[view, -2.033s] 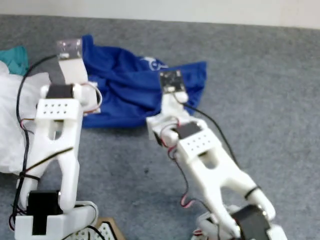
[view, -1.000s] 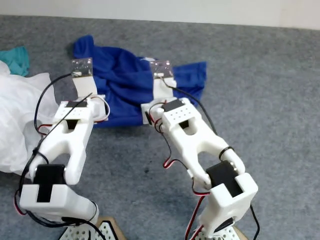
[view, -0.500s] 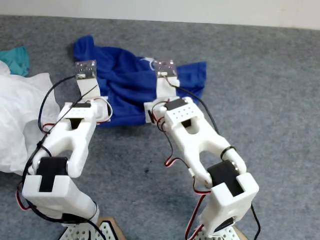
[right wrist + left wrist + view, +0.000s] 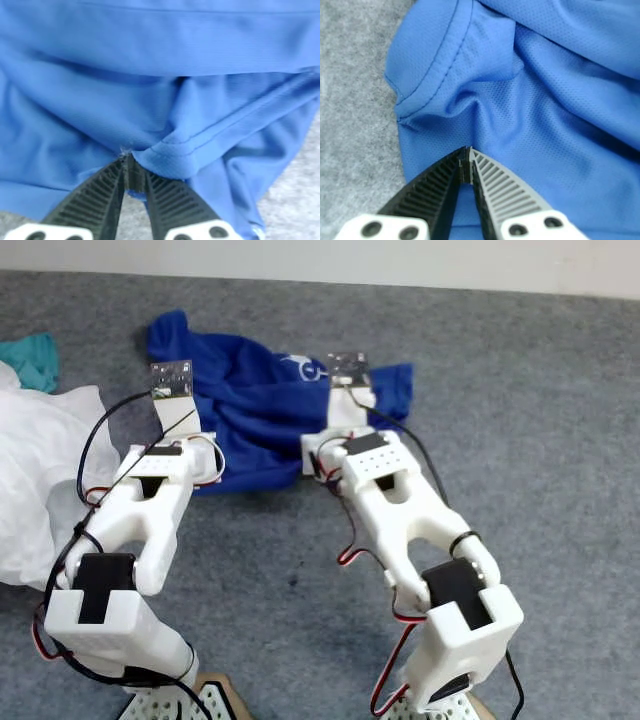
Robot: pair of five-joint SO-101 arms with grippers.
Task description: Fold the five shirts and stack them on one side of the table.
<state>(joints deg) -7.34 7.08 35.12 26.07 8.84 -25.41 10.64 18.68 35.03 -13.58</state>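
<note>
- Blue shirt: lies crumpled and unfolded on the far middle of the grey table, bunched into ridges, with its near edge just ahead of both my arms.
- My left gripper: jaws closed, tips meeting. They are pressed into the left part of the blue shirt with a small pinch of cloth between them, and creases run out from the tips. A stitched hem lies just beyond, beside bare table.
- My right gripper: jaws closed on a folded bit of stitched hem at the right part of the blue shirt. The hem is drawn into a small peak at the tips.
- Both arms stand side by side, reaching to the far side over the shirt, left arm over its left half, right arm over its right half.
- White cloth: a loose heap at the left edge of the table, close beside my left arm, not folded.
- Teal cloth: a scrap at the far left, beyond the white heap, apart from the blue shirt.
</note>
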